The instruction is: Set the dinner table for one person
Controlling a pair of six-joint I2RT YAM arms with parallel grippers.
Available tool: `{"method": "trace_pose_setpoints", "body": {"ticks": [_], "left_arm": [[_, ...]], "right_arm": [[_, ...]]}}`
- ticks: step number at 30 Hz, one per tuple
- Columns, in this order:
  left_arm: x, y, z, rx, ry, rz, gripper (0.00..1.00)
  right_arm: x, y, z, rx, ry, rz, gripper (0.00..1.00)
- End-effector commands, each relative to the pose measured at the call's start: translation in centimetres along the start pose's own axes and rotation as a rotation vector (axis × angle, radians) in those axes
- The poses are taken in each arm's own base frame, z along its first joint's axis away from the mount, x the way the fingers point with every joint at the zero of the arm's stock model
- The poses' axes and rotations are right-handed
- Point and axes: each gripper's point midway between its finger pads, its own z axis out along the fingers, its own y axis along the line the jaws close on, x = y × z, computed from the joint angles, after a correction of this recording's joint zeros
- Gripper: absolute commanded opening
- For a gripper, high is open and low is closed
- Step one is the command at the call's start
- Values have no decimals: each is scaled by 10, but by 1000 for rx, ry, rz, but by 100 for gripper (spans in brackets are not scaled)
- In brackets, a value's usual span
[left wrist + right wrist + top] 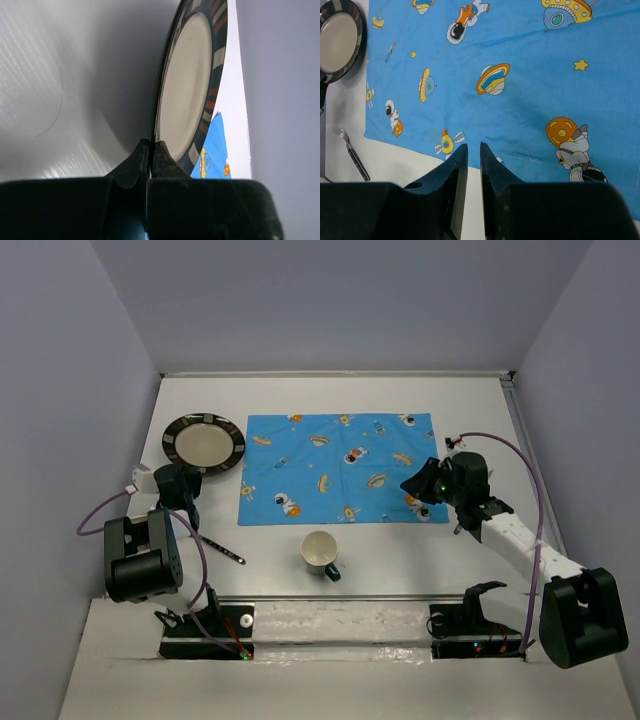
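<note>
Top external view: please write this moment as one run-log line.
left gripper: shut on plate rim | right gripper: almost shut, empty, over placemat | cup, fork: on table, untouched

A blue cartoon placemat [340,468] lies flat. A dark-rimmed plate [204,442] sits just beside its left edge, with a mug [320,552] and fork [220,548] nearer.

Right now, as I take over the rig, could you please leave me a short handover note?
Left gripper: jaws shut on the near-left rim of the plate, which is at the far left of the dinner table, off the placemat.
Right gripper: jaws nearly shut, empty, over the placemat's near right part.
Done: placemat spread flat mid-table.
Left: plate onto the placemat; fork and mug, both on bare table nearer the arms, not yet placed.
</note>
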Motion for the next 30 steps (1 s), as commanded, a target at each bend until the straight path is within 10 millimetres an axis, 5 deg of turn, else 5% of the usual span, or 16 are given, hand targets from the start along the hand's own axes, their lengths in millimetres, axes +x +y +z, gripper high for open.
{"method": "trace_pose_setpoints", "body": {"ticks": [1, 7, 11, 15, 19, 22, 30], "left_arm": [[-21, -47, -17, 171, -61, 35, 0], [-48, -135, -60, 443, -91, 40, 0], [-61, -178, -95, 589, -105, 43, 0], [-56, -201, -122, 693, -53, 46, 0], [-16, -209, -133, 767, 116, 96, 0], [40, -209, -146, 841, 328, 131, 0], [141, -224, -182, 1006, 675, 195, 0]], "right_arm": [[-23, 23, -2, -62, -52, -48, 22], [-21, 19, 0, -49, -48, -52, 23], [-19, 16, 1, -40, -42, -52, 25], [-20, 16, 2, -37, -44, -52, 32], [-24, 16, 0, -32, -64, -51, 52], [-29, 20, -4, -38, -79, -49, 71], [-42, 18, -20, 15, -140, -73, 71]]}}
